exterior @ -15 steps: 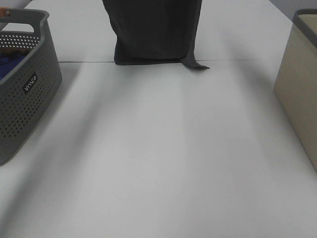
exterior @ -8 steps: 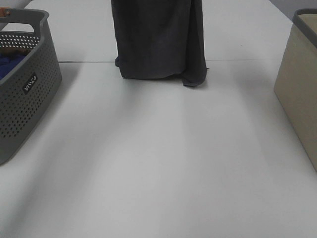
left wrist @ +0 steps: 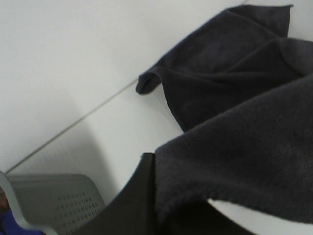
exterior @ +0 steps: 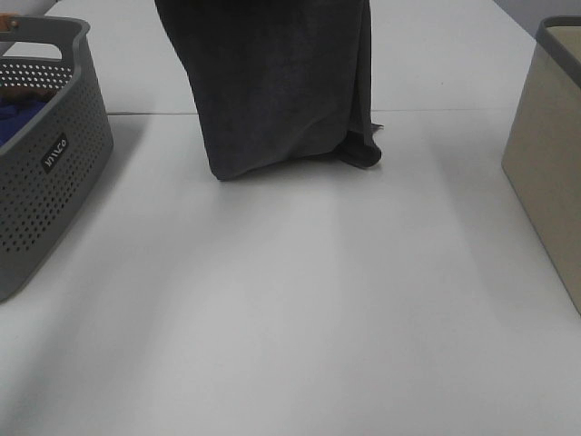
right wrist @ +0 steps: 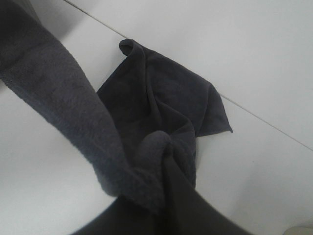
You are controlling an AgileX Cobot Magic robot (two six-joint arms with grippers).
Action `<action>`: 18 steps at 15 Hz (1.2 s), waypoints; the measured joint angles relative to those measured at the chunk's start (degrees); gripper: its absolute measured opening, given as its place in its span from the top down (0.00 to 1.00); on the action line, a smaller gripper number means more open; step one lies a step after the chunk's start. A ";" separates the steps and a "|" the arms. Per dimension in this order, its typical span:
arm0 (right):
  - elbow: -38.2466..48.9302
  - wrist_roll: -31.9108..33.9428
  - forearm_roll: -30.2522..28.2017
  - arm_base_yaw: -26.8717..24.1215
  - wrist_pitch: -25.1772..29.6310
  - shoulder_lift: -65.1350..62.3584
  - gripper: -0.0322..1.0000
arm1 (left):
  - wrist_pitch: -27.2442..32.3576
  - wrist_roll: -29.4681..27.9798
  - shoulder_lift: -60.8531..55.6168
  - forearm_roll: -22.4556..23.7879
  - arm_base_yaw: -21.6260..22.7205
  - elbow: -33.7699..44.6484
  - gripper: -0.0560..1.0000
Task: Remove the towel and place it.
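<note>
L fingers [left wrist: 139, 200] and R fingers [right wrist: 171, 210] each look clamped on towel [exterior: 272, 82] top edge; jaw gap hidden by cloth. Towel hangs below both, long axis vertical, lower end crumpled on table [exterior: 290, 318], between grey basket [exterior: 54, 163] and beige bin [exterior: 545, 163]. Arms equally near. Count: 1 towel, 1 basket, 1 bin.

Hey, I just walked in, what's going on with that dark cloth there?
The robot holds the towel up over the white table. It hangs from above the high camera's view, with its lower end crumpled on the table. The wrist views show it bunched at the left gripper and the right gripper, whose jaws are mostly hidden by cloth. A grey basket stands to the left, a beige bin to the right. The towel is not yet laid flat.
</note>
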 joint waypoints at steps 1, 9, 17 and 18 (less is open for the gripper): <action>1.43 -0.06 0.63 0.00 0.06 -0.92 0.96 | 0.06 -0.34 -3.21 -0.29 0.00 6.25 0.95; 36.67 -0.57 5.21 0.11 -0.06 -23.15 0.96 | -0.57 -0.57 -38.04 -5.27 -0.52 50.19 0.95; 53.23 1.15 6.13 0.46 -0.46 -38.56 0.96 | -1.32 0.23 -46.81 -14.95 -2.18 65.09 0.95; 55.69 2.12 6.25 0.52 -0.52 -40.28 0.96 | -1.60 0.29 -47.50 -15.58 -2.46 66.46 0.95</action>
